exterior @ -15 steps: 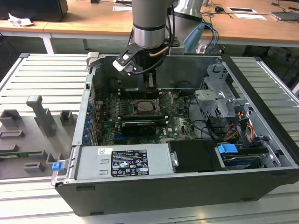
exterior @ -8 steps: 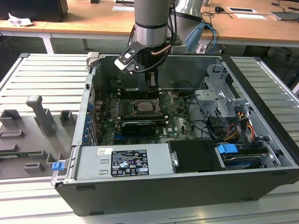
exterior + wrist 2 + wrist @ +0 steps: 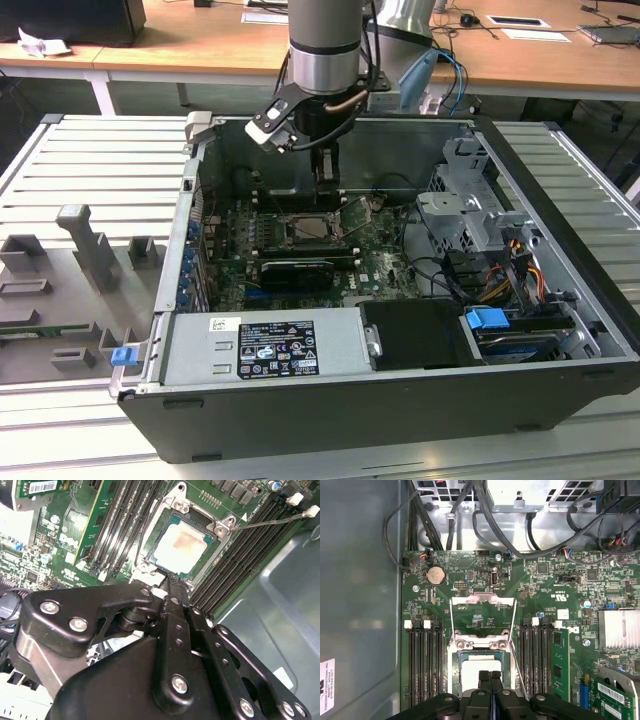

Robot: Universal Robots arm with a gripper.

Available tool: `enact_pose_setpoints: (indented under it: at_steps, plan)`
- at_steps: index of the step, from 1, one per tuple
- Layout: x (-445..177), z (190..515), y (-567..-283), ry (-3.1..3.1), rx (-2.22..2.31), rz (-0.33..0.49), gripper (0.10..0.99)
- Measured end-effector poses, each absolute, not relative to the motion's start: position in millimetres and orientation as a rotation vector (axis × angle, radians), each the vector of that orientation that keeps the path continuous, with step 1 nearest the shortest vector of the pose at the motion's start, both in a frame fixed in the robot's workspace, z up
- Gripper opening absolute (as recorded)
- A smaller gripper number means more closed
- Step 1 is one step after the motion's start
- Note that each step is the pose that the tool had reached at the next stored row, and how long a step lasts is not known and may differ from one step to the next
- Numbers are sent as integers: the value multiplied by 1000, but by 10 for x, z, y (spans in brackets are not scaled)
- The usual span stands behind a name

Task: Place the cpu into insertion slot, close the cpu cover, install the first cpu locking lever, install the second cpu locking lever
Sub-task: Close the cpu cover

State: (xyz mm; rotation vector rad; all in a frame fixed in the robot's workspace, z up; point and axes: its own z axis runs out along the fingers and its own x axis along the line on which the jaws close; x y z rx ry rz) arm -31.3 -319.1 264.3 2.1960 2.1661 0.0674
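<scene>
The cpu (image 3: pixel 182 545), a pale square chip, lies flat inside the insertion slot (image 3: pixel 156 539), and its near edge also shows in the first wrist view (image 3: pixel 476 669). The cpu cover (image 3: pixel 482 600), a thin grey metal frame, stands swung open beyond the socket, with green board showing through its window. A thin wire locking lever (image 3: pixel 270 520) sticks up beside the socket. My gripper (image 3: pixel 490 679) hangs just above the socket's near edge with its black fingers pressed together and nothing between them. In the exterior view, the gripper (image 3: pixel 328 182) reaches down into the case over the socket (image 3: pixel 314 229).
Long black memory slots (image 3: pixel 426 662) flank the socket on both sides. A green card (image 3: pixel 560 665) and a finned heatsink (image 3: pixel 619 628) stand to one side. Cables (image 3: pixel 485 520) run along the case wall. The exterior view shows the power supply (image 3: pixel 265 345) and the drive cage (image 3: pixel 470 215).
</scene>
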Motion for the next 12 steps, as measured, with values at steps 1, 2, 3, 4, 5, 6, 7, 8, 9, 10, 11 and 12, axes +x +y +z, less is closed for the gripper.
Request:
enact_pose_setpoints:
  at_steps: [1,2,3,4,5,6,7,8,9,10,11,12]
  plan:
    - [-313,2649,-3191,2166,2196,67,106]
    - [-305,2656,-3191,2165,2195,66,106]
    - [-300,2658,-3191,2165,2195,65,106]
    - [-292,2661,-3191,2165,2195,65,106]
    - [-276,2665,-3191,2165,2194,64,106]
    - [-270,2666,-3191,2165,2194,64,106]
    - [-266,2668,-3191,2164,2194,63,106]
    - [-264,2678,-3192,2164,2194,62,106]
    - [-264,2688,-3191,2164,2193,62,106]
    - [-263,2700,-3191,2163,2193,61,106]
    - [-263,2725,-3191,2163,2192,59,106]
    - [-263,2752,-3190,2162,2191,56,106]
